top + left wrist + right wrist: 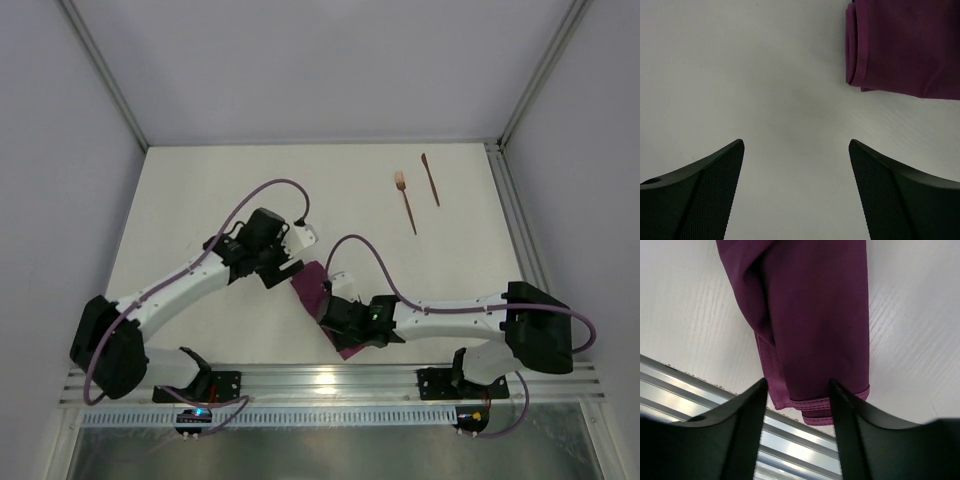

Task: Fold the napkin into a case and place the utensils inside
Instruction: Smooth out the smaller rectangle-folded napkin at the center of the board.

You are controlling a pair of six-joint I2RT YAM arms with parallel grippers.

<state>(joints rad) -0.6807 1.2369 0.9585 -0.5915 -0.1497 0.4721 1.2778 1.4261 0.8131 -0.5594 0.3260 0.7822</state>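
The magenta-purple napkin (312, 290) lies folded into a narrow oblong, slanting towards the table's near edge. My right gripper (335, 318) hovers over its near half. In the right wrist view the jaws (797, 385) stand apart and straddle the napkin's (810, 325) hemmed near end, which lies flat and unpinched. My left gripper (280, 270) is just left of the napkin's far end. It (796, 150) is open over bare table, with a folded corner of the napkin (905, 45) at the upper right. The copper fork (405, 200) and knife (430, 180) lie side by side at the far right.
A metal rail (330, 380) runs along the table's near edge, right below the napkin's end (805, 445). Frame posts and grey walls bound the white table (200, 200). Purple cables loop above both arms.
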